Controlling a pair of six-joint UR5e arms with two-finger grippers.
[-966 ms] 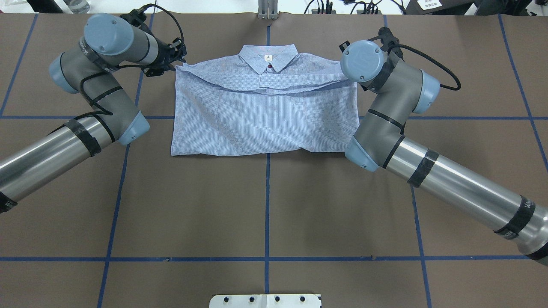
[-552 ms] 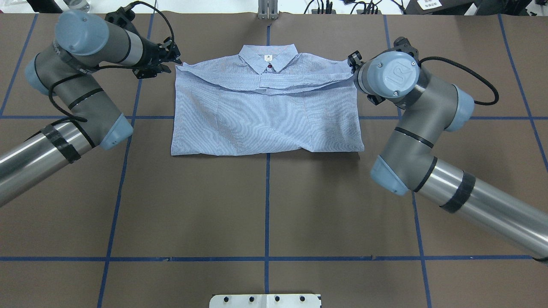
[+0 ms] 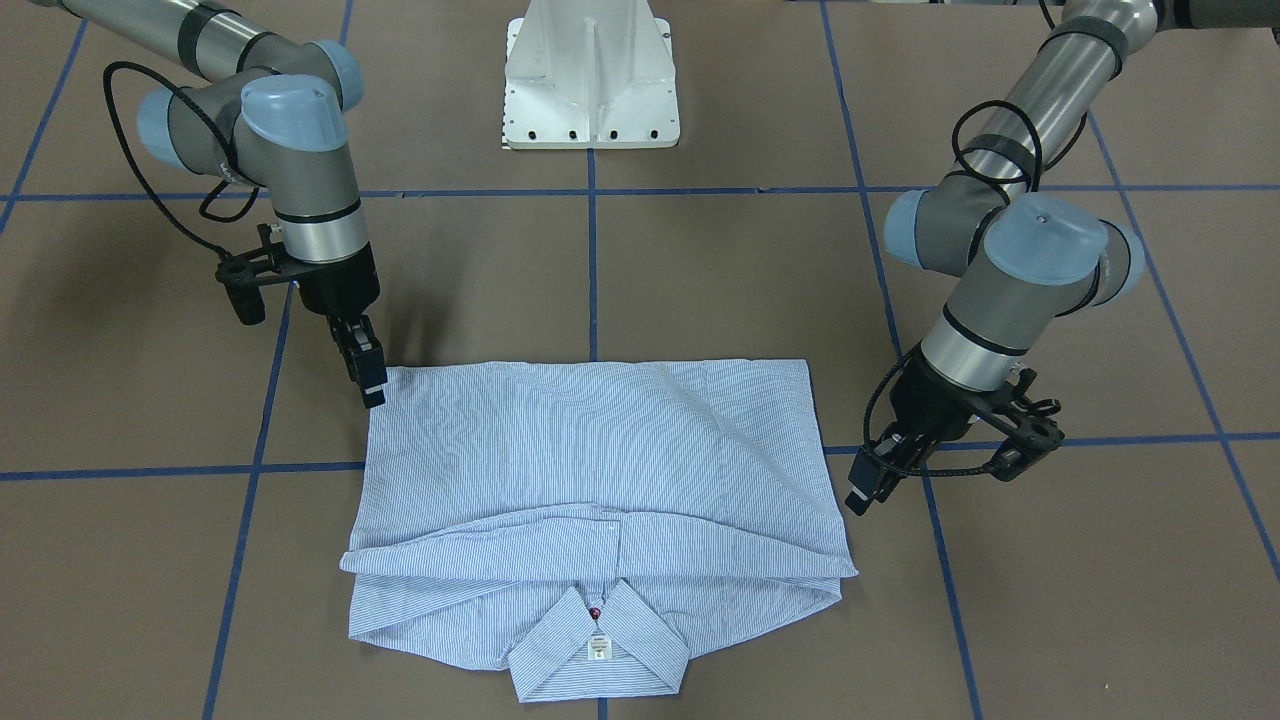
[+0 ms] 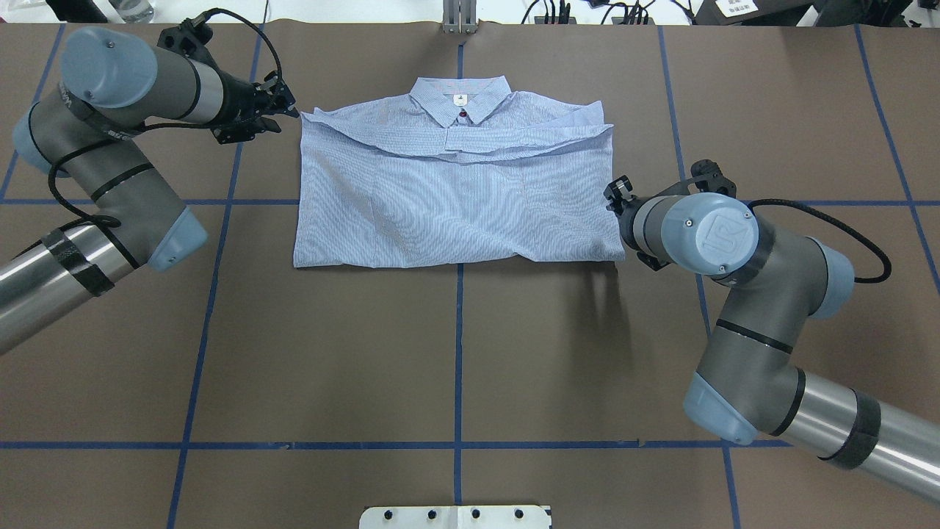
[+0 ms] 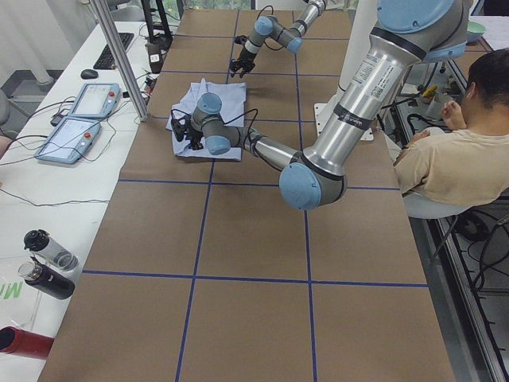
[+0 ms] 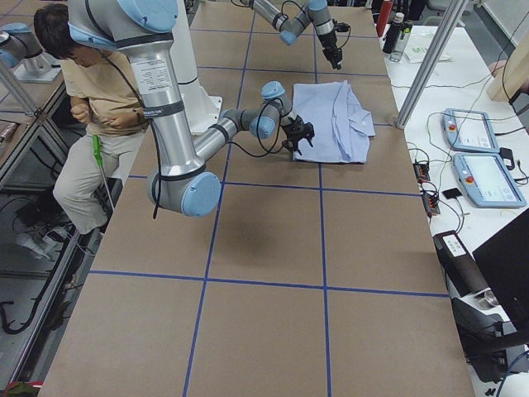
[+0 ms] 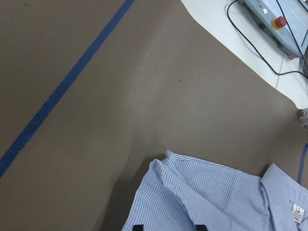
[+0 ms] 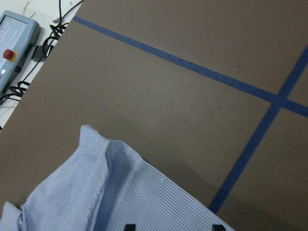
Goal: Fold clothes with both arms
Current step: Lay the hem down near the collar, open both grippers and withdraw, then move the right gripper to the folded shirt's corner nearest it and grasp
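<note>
The blue-and-white striped shirt (image 4: 455, 191) lies folded flat on the brown table, collar at the far side, with a sleeve band folded across the chest. It also shows in the front view (image 3: 600, 470). My left gripper (image 4: 290, 110) hovers just outside the shirt's far left shoulder corner. In the left wrist view (image 7: 169, 227) its fingertips stand apart over the fabric edge, holding nothing. My right gripper (image 3: 372, 385) points down at the near hem corner on the shirt's right edge. The right wrist view (image 8: 173, 226) shows its fingertips wide apart and empty. In the overhead view it shows beside its wrist.
The white pedestal base (image 3: 592, 75) stands at the robot's side of the table. Blue tape lines (image 4: 459, 444) grid the brown mat. An operator (image 5: 453, 159) sits beside the table. Control pendants (image 6: 483, 157) and bottles (image 5: 48, 263) lie beyond the table's far edge.
The right arm swung from the shirt's far right shoulder corner back along its right edge to the near hem corner. The left arm drew back leftward from the left shoulder corner.
</note>
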